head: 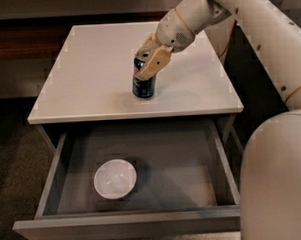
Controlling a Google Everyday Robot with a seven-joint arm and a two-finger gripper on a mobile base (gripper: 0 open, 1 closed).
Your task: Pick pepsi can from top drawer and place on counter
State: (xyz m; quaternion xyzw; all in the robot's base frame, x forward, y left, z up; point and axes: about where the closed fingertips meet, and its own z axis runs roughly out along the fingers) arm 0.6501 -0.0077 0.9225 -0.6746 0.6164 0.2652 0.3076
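Blue pepsi can (143, 86) is standing upright on the white bench (88, 69), nearer its front edge, with the top drawer (125, 228) hanging open below. The gripper (149, 67) is opening its fingers (157, 60) on the can's upper part, so by my judgement only letting go is remaining.

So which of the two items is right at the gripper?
The pepsi can: dark blue, upright on the white counter, with the gripper at its top. The white bowl lies in the open top drawer below.

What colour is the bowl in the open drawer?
The bowl is white, in the camera view. The gripper is at the can on the counter.
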